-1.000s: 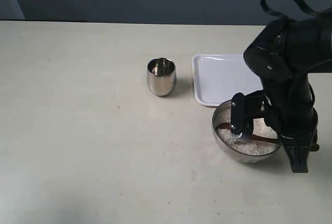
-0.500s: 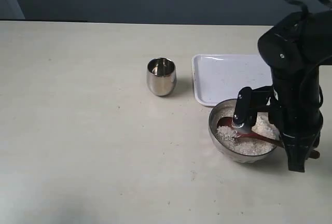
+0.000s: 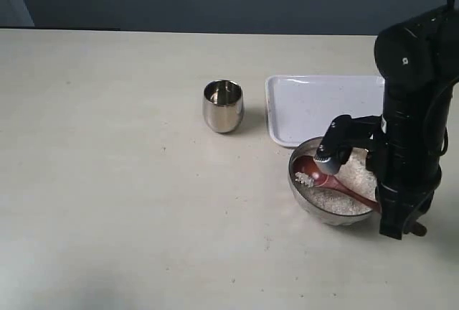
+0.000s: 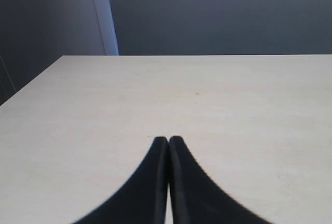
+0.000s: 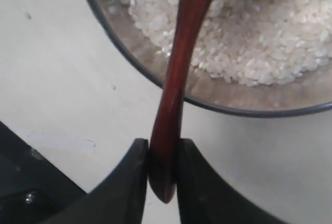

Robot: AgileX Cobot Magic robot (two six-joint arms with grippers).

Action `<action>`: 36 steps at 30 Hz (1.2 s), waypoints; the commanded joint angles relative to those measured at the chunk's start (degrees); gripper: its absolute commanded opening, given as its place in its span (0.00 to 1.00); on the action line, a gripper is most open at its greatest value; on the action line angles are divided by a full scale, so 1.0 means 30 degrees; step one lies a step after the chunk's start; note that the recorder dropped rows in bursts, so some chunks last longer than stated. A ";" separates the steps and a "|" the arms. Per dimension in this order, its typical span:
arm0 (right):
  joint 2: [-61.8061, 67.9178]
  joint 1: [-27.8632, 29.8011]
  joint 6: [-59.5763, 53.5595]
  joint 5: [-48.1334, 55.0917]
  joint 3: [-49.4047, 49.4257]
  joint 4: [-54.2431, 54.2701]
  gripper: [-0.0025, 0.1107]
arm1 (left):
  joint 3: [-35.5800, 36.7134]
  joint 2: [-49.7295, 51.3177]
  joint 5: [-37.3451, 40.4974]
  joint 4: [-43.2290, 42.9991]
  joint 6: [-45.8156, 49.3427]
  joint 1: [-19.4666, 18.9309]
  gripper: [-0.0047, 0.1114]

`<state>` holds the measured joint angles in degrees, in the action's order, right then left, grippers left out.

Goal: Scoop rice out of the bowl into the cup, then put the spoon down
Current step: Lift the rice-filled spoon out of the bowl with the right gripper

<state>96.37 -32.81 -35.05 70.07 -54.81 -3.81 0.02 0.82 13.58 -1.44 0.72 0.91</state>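
Observation:
The steel bowl (image 3: 315, 209) of white rice (image 3: 337, 199) stands at the right, just in front of a tray. My right gripper (image 3: 399, 218) is shut on the far end of the wooden spoon's handle, just outside the bowl's rim (image 5: 249, 111). The spoon (image 3: 307, 170) slants up across the bowl, and its head sits near the left rim with a few grains in it. In the right wrist view the handle (image 5: 179, 53) runs over the rice (image 5: 259, 27) from between the jaws (image 5: 163, 149). The small steel cup (image 3: 223, 105) stands apart to the left. My left gripper (image 4: 168, 140) is shut on nothing over bare table.
A white rectangular tray (image 3: 315, 105) lies behind the bowl, to the right of the cup. The right arm (image 3: 412, 109) rises over the bowl's right side. The beige table (image 3: 107, 181) stretches left and forward.
The spoon head has risen out of the rice toward the bowl's left rim, carrying a few grains. The right arm has shifted to the right.

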 commanded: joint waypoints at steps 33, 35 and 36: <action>0.0631 0.3494 0.4741 -0.0035 -0.2716 0.6235 0.02 | -0.0006 0.0016 -0.0087 -0.0062 -0.0051 0.0133 0.04; 0.1053 0.3494 0.4754 -0.0035 -0.3191 0.6531 0.02 | -0.0006 0.0016 -0.0087 -0.0062 -0.0051 0.0133 0.04; 0.1304 0.3494 0.4769 -0.0035 -0.3360 0.6721 0.02 | -0.0006 0.0016 -0.0087 -0.0062 -0.0051 0.0133 0.04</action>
<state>98.74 -22.75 -21.21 70.18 -63.20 15.05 0.02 0.82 13.58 -1.44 0.72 0.91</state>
